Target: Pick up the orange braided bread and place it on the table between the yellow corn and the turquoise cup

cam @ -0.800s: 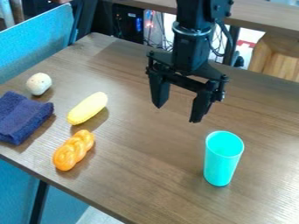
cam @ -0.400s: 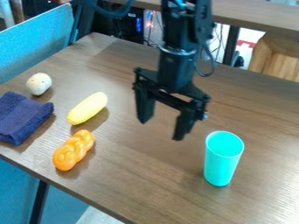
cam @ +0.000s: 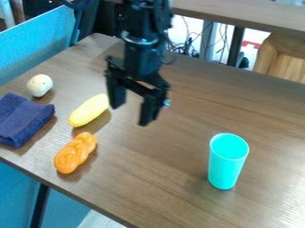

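- Almost completely black, the arm (cam: 142, 60), with a rounded, tube-like lower part.
- Around this part, one narrow silvery ring (cam: 138, 39).
- At the side, a thin dark cable (cam: 175, 59), curved like a loop.
- Also black, the gripper (cam: 128, 116), with a straight crossbar (cam: 136, 87) and two long, blocky fingers (cam: 147, 111).
- Near one finger, a small shiny bluish-white spot (cam: 166, 103).

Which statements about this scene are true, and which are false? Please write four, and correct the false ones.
1. The gripper is open and holds nothing. True.
2. The yellow object is nearer to the gripper than the turquoise cup is. True.
3. The cup lies on its side. False: it stands upright on the table.
4. The orange twisted object lies on the dark blue cloth. False: it lies on the table, apart from the cloth.
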Available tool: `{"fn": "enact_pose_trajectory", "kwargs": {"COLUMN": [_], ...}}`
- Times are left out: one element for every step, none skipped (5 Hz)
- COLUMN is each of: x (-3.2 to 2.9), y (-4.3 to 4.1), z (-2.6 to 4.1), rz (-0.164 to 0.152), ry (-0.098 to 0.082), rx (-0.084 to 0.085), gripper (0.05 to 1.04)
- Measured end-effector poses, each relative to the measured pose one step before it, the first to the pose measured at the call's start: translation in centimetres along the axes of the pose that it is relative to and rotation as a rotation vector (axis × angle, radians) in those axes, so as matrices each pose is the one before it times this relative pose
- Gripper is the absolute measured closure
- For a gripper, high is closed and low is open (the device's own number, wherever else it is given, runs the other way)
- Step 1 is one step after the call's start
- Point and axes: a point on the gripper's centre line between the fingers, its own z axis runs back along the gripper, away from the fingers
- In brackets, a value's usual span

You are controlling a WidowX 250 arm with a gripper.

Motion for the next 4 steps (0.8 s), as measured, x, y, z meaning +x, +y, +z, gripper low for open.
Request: {"fn": "enact_pose_trajectory", "kwargs": {"x": [-0.288,-0.857,-0.509,0.053], "y": [2.215,1.444,0.092,0.590], "z": [-1.639,-0.988,-1.847,-1.087], "rz": [0.0121,0.0289,0.0169,0.0313], "ry": [0.0423,0.0424,-0.0455,-0.0744], "rx": [0.0210,0.0005,-0.0134,-0.0385], "gripper": [0.083,0.083,0.083,0.083]}}
